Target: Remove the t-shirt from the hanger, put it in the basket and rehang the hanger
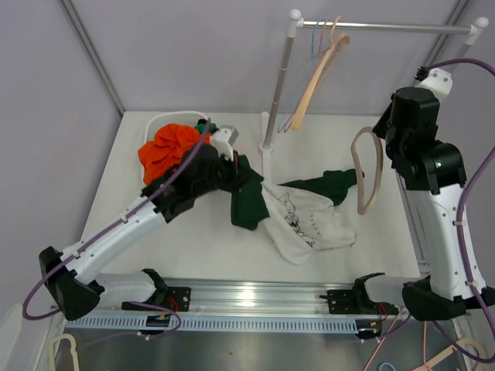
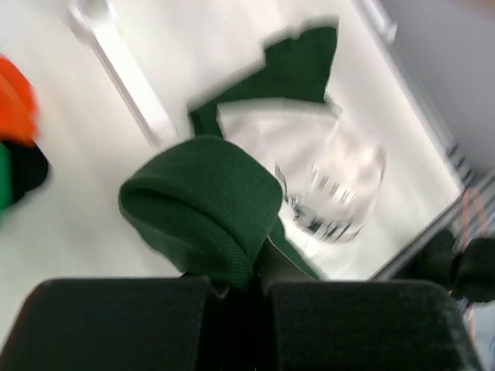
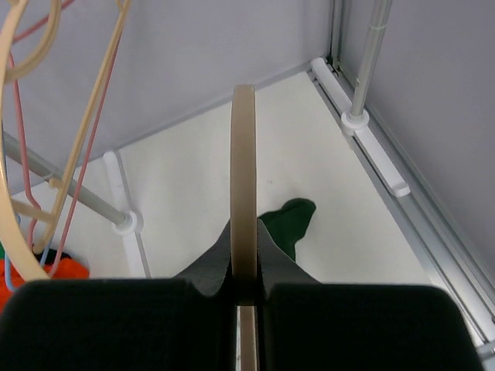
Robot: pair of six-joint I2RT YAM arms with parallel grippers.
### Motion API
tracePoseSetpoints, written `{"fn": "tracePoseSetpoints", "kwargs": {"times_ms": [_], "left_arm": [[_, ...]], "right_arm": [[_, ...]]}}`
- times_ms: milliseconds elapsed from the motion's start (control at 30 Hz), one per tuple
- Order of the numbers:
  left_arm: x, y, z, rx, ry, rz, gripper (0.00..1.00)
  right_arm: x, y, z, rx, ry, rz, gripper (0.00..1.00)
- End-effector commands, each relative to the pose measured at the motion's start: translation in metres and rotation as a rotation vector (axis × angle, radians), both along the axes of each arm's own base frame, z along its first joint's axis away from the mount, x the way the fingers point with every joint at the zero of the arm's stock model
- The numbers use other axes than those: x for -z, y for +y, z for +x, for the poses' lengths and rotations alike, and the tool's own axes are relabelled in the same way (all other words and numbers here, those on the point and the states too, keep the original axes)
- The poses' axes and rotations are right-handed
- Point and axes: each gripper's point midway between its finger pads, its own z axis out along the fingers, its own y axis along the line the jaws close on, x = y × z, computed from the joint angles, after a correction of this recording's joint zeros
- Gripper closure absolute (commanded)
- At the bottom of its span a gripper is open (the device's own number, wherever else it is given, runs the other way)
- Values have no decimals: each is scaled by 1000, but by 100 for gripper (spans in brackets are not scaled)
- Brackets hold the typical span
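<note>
A green and white t-shirt [image 1: 298,212] lies crumpled on the table, off the hanger. My left gripper [image 1: 240,171] is shut on a green sleeve of it [image 2: 209,205] and holds that part lifted. My right gripper [image 1: 384,131] is shut on a beige hanger [image 1: 367,170], which hangs free above the table, clear of the shirt. In the right wrist view the hanger [image 3: 244,185] runs straight up between my fingers, with a green sleeve tip [image 3: 288,224] on the table below.
A clothes rail [image 1: 371,27] on a pole [image 1: 277,93] stands at the back with several hangers [image 1: 321,69] on it. An orange garment [image 1: 166,151] lies in a white basket [image 1: 166,117] at the back left. A metal rail [image 1: 255,297] runs along the near edge.
</note>
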Motion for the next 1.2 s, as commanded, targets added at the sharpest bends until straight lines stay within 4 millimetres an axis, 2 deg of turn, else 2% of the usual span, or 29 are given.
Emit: {"fn": "tracePoseSetpoints", "kwargs": {"times_ms": [0, 33, 67, 100, 133, 167, 200, 233, 267, 300, 333, 367, 400, 433, 467, 500, 533, 567, 600, 633, 800, 933, 1000, 1033, 1067, 1100, 1133, 1167], "left_arm": [[-113, 0, 18, 22, -102, -143, 99], [-121, 5, 35, -8, -106, -145, 99], [-127, -1, 41, 26, -96, -154, 99], [-194, -3, 45, 48, -197, -242, 99], [-170, -12, 74, 46, -127, -189, 99], [-172, -25, 76, 129, -90, -198, 99], [-277, -17, 67, 169, -284, -318, 99], [-242, -31, 119, 151, -202, -271, 99], [-292, -14, 110, 150, -291, -322, 99], [-321, -1, 109, 156, -368, -374, 99], [-338, 36, 124, 83, -390, -421, 99], [-350, 52, 142, 61, -451, -462, 99], [-369, 77, 139, 38, -514, -501, 99], [-317, 121, 188, -109, -390, -513, 99], [-359, 148, 157, -145, -530, -550, 99], [-379, 172, 155, -194, -635, -570, 99], [-375, 210, 164, -289, -652, -547, 99], [-383, 222, 161, -315, -676, -535, 99], [-372, 232, 172, -344, -639, -514, 99], [-380, 243, 169, -347, -667, -486, 99], [-389, 264, 168, -382, -720, -436, 99], [-372, 257, 174, -327, -657, -450, 99], [-332, 257, 195, -330, -554, -482, 99], [-334, 256, 190, -330, -561, -489, 99], [-314, 260, 200, -363, -518, -492, 99], [-309, 261, 201, -378, -510, -492, 99], [-276, 266, 213, -412, -442, -488, 99], [-269, 268, 211, -438, -424, -485, 99]], "right_arm": [[-30, 1, 41, -9, -126, -6, 100], [-27, 3, 55, -6, -117, -10, 100], [-33, 1, 64, 5, -138, -9, 100], [-35, 1, 72, 9, -143, -11, 100], [-55, -1, 78, 19, -192, -9, 100], [-48, 3, 99, 15, -176, -20, 100], [-52, 2, 108, 18, -190, -27, 100], [-76, 2, 115, 15, -263, -15, 100], [-70, 5, 135, 3, -252, -37, 100], [-76, 3, 143, 7, -275, -44, 100], [-90, 3, 150, 5, -331, -37, 100], [-95, 5, 160, -10, -354, -49, 100], [-100, 6, 166, -25, -381, -54, 100], [-113, 2, 171, -22, -439, -53, 100], [-116, 3, 175, -32, -458, -52, 100], [-114, 3, 183, -37, -464, -55, 100], [-120, 2, 185, -40, -489, -55, 100], [-121, 4, 189, -46, -497, -56, 100], [-124, 6, 191, -59, -510, -60, 100], [-128, 7, 194, -65, -533, -63, 100], [-134, 19, 203, -125, -590, -58, 100], [-142, 27, 210, -159, -620, -54, 100], [-145, 29, 212, -170, -624, -54, 100], [-149, 29, 211, -173, -632, -51, 100], [-146, 31, 215, -182, -628, -44, 100], [-146, 34, 216, -192, -629, -44, 100], [-146, 34, 216, -193, -626, -44, 100], [-144, 35, 218, -198, -622, -41, 100]]}}
